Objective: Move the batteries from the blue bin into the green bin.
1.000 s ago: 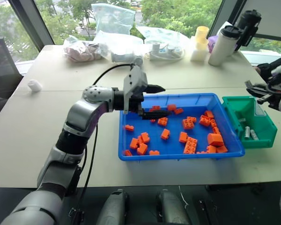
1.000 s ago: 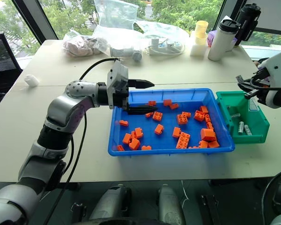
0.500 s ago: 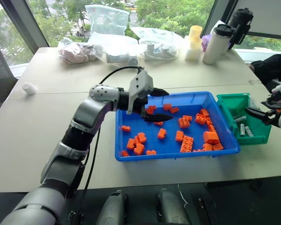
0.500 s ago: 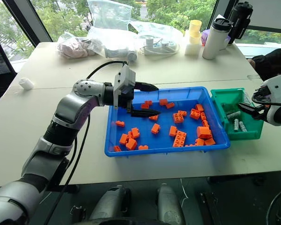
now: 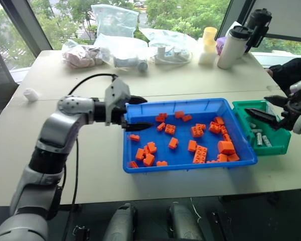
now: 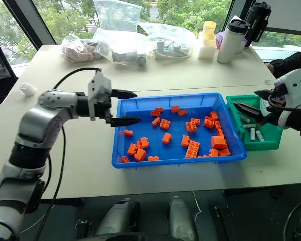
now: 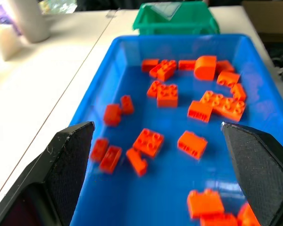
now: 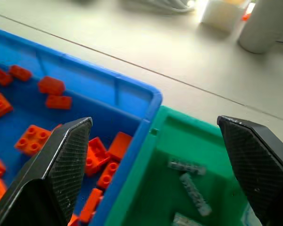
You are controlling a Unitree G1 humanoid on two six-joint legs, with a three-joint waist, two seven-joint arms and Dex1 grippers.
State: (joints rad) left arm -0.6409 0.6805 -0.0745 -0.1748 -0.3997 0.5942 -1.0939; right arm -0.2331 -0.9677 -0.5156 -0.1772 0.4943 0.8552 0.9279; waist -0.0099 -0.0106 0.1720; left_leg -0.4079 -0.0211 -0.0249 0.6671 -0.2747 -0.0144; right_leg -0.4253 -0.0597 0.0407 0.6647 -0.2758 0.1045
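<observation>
No readable text

No label, brand, number or sign can be made out on anything in these views.

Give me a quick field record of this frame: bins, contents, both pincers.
blue bin: orange bricks scattered inside; no batteries seen in it
green bin: touching the blue bin's right end; holds batteries
left pincer: open, empty, at the blue bin's left rim
right pincer: open, empty, above the green bin
table: bags, bottles at far edge
</observation>
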